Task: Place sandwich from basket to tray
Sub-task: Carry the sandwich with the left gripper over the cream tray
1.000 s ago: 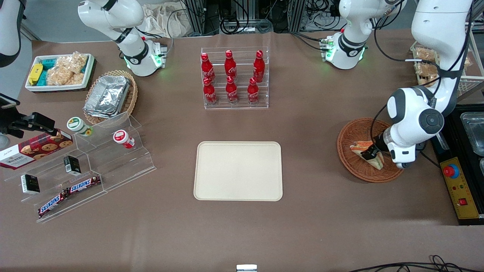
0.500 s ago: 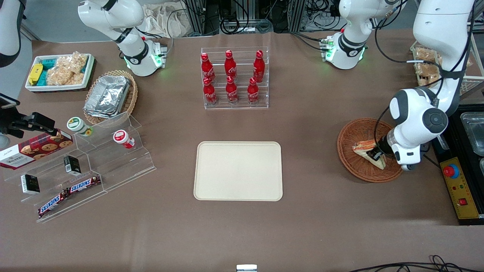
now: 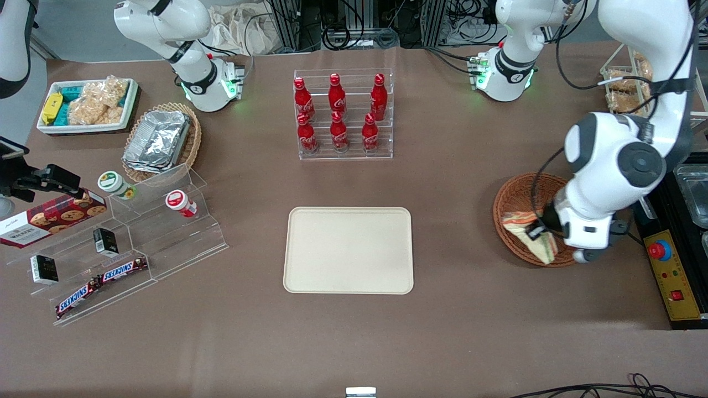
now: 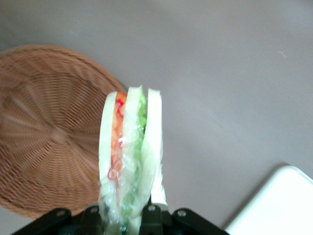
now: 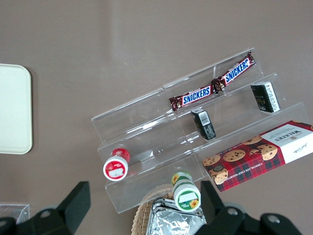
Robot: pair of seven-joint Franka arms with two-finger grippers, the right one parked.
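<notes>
We see the gripper pinching the sandwich by one end, its fingers pressed against the bread. The wedge seems to hang above the basket rather than rest in it, though the arm hides part of the rim. The tray lies well apart, toward the table's middle.

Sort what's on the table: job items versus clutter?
Job: sandwich gripped by the left end effector, above the basket; tray.
Clutter: cola bottles, foil containers, Snickers bars, cookie box.
</notes>
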